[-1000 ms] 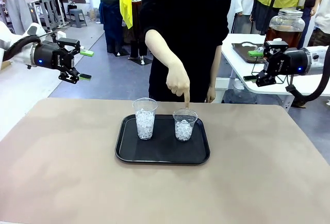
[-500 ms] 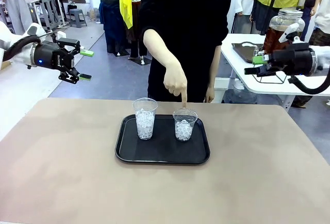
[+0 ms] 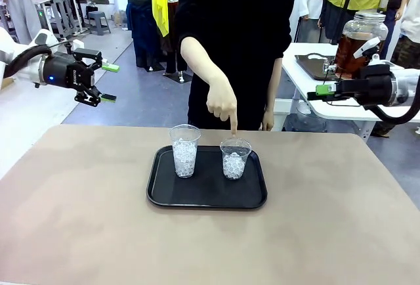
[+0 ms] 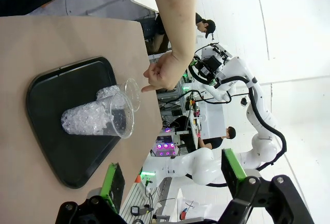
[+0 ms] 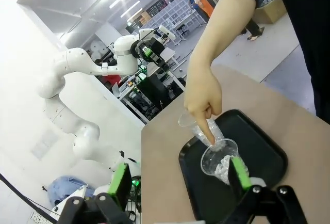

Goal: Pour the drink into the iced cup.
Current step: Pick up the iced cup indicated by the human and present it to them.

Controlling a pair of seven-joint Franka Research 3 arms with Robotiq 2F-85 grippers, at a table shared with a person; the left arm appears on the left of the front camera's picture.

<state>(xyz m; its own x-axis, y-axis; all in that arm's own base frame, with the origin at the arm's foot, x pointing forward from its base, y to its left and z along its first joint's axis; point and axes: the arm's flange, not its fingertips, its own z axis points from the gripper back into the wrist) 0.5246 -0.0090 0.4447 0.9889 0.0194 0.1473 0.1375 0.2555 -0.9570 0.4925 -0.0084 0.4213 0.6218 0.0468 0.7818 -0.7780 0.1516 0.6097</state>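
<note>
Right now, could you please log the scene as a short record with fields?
tray: black, on the tan table
cups: taller cup and shorter cup, both iced, upright on the tray
person's hand: index finger points down at the shorter cup
left gripper: open, empty, raised at the left
right gripper: open, empty, raised at the right
drink: amber, in the glass jar on a side table

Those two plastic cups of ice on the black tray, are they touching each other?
Apart. The front view shows a strip of bare black tray between the taller cup and the shorter cup.
</note>
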